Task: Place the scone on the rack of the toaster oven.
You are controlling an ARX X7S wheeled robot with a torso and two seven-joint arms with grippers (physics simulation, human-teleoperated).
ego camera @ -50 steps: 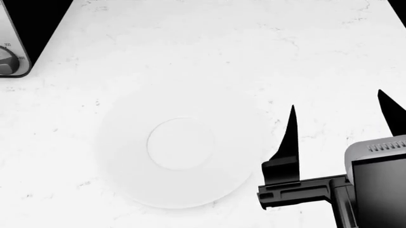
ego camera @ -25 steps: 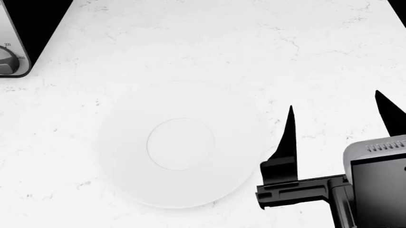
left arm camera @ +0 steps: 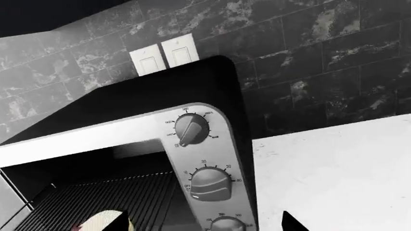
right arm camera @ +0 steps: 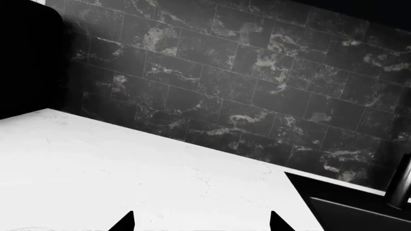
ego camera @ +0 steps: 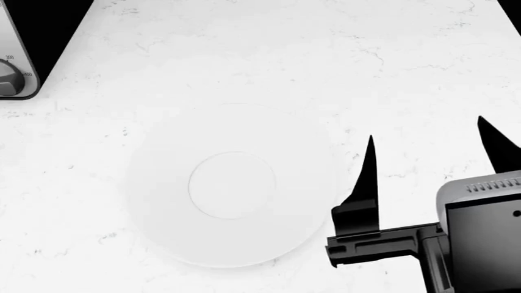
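The toaster oven fills the left wrist view, its cavity open beside a panel of round dials. Inside, the rack shows as thin parallel wires. The pale scone shows at the rack's near edge, partly hidden behind one finger of my left gripper. That gripper is open wide, with its other finger out over the white counter. Only a corner of the toaster oven shows in the head view. My right gripper is open with nothing in it, to the right of the plate, and over bare counter in its own view.
A round white plate lies bare on the white marble counter. A dark tiled backsplash runs behind the counter. Two wall switches sit above the oven. A dark sink with a faucet lies off the counter's right end.
In the head view my right gripper has drifted slightly left and down, still open. The plate and the oven have not moved.
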